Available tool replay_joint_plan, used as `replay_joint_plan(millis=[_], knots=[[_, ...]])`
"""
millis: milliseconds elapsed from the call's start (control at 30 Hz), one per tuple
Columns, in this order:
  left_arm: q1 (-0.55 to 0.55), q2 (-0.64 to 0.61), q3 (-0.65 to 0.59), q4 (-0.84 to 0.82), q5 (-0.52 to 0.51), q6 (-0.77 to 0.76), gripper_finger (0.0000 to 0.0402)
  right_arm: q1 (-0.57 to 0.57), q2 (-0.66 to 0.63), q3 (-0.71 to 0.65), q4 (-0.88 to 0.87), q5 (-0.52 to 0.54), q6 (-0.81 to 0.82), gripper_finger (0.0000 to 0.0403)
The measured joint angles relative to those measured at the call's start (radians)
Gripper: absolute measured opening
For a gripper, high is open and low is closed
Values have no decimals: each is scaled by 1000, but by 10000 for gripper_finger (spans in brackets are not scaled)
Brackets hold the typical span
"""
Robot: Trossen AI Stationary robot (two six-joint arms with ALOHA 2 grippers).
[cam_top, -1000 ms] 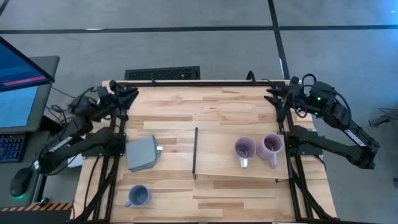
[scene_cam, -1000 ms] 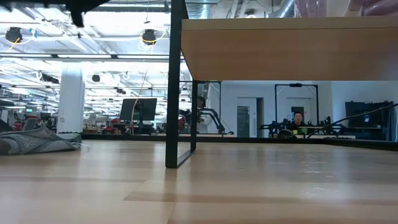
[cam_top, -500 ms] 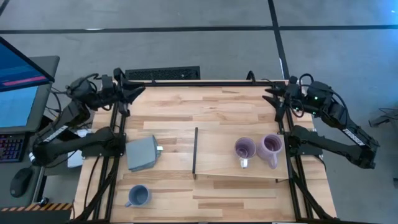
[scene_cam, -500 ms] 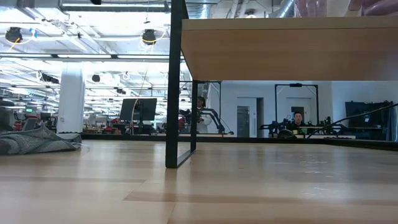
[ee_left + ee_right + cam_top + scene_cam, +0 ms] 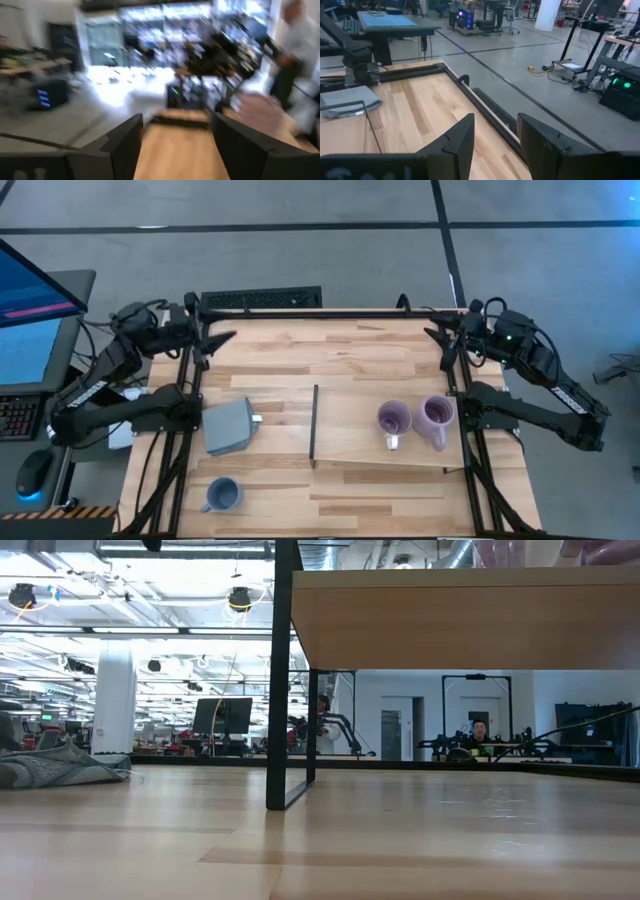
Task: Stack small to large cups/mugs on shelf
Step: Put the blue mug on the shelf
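Observation:
Two lavender mugs point(image 5: 394, 420) point(image 5: 435, 418) stand side by side on the right part of the light-wood shelf point(image 5: 350, 445), which has a black strip point(image 5: 313, 423) along its left edge. The blue-grey mug point(image 5: 222, 495) stands on the tabletop near the near left corner. My left gripper point(image 5: 218, 337) hangs open at the far left corner of the table, with nothing between its fingers point(image 5: 125, 145). My right gripper point(image 5: 440, 337) stands open at the far right corner, also with nothing between its fingers point(image 5: 460, 142). In the low view the mugs' bases point(image 5: 500, 550) show above the shelf's edge point(image 5: 460, 620).
A folded grey cloth lies on the table left of the shelf. The shelf's black leg point(image 5: 283, 670) stands on the tabletop, with open room under the panel. People and desks show in the room beyond the table.
My left arm has drawn back and up toward the table's far left corner and has left the top of the low view. Its fingers look wider apart now than a second ago. The mugs, the cloth and my right arm have kept still.

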Motion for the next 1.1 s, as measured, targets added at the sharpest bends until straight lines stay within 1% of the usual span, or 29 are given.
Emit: replay_joint_plan(millis=[33,100,200,267,467,600,667,800,900,1000,1100], knots=[[-5,1,24,-59,24,18,229,0,0,0,4,1,0,172],[-18,22,97,-201,32,22,230,0,0,0,13,0,0,173],[-52,84,243,-469,6,20,231,0,0,0,15,4,0,173],[-83,146,335,-615,-25,20,231,0,0,0,14,20,0,172],[-194,338,573,-937,-90,-16,231,0,0,0,14,29,0,171],[-290,466,688,-1150,-96,-25,231,0,0,0,4,29,0,171],[-343,522,725,-1247,-122,-44,231,0,0,0,1,29,0,171],[-474,616,741,-1343,-155,-94,231,0,0,0,-30,29,0,173],[-590,675,740,-1338,-195,-95,231,0,0,0,-62,29,0,173],[-701,730,741,-1341,-272,-98,231,0,1,0,-100,29,0,171],[-796,790,740,-1340,-312,-139,231,0,1,0,-130,29,0,172]])
